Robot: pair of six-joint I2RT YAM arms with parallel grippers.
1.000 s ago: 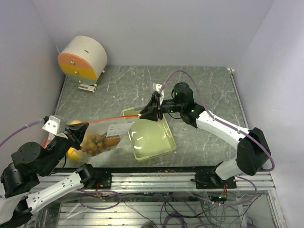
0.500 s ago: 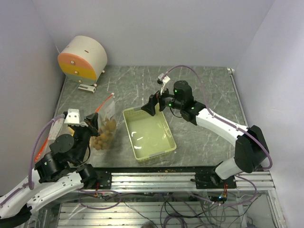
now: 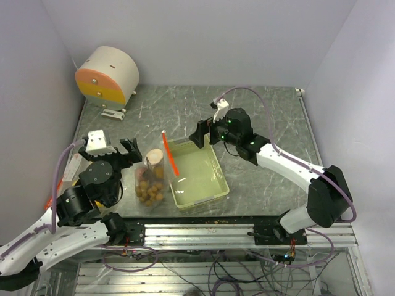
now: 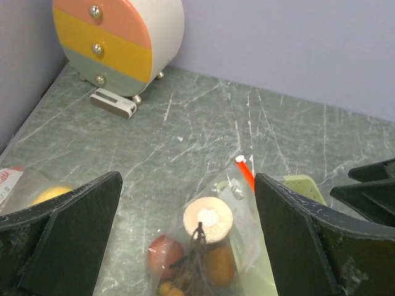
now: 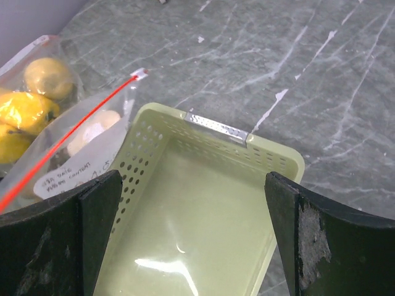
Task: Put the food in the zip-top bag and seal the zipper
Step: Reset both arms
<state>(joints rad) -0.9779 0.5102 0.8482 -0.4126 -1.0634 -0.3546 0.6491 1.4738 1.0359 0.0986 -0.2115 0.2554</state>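
At the far left, beyond the left gripper (image 3: 112, 152), a yellow fruit (image 4: 49, 194) lies in clear plastic. It looks like a separate bag, though I cannot tell for sure. The left gripper hangs with its jaws wide apart and nothing between them, pointed across the worktop (image 3: 259, 117). Just ahead of it and to its right, the bag (image 3: 151, 182) stands on its own base, probably propped by the weight of its load. Inside show brown berries (image 3: 148, 188), a reddish apple (image 4: 165, 254), an orange fruit (image 4: 219, 265) and a pale round piece (image 4: 208, 219) on top. The red zipper (image 3: 170, 161) runs up as one thin line along the bag's right edge, leaning on the tray (image 3: 200, 176). It reads as pressed together, but whether it is sealed along its full length cannot be told. The tray has nothing in it, so the food appears bagged. The right gripper (image 5: 192, 179) hovers over the tray's far rim, fully spread and holding nothing, with the zipper's end near its left finger.
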